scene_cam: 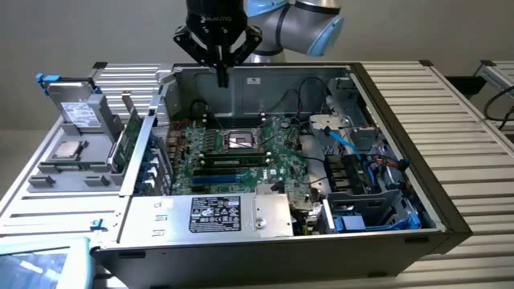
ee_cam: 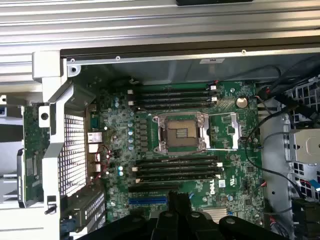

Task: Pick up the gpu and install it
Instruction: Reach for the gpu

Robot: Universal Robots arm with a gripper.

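None of the task looks done: my end effector [scene_cam: 222,79], closed and empty, hangs above the motherboard; the gpu [scene_cam: 126,141] stands outside, left.

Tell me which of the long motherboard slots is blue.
The slot farthest from the CPU socket; every other long slot is black.

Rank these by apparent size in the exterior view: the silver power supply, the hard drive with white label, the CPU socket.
1. silver power supply, clearly largest, also nearest the camera.
2. hard drive.
3. CPU socket, smallest.
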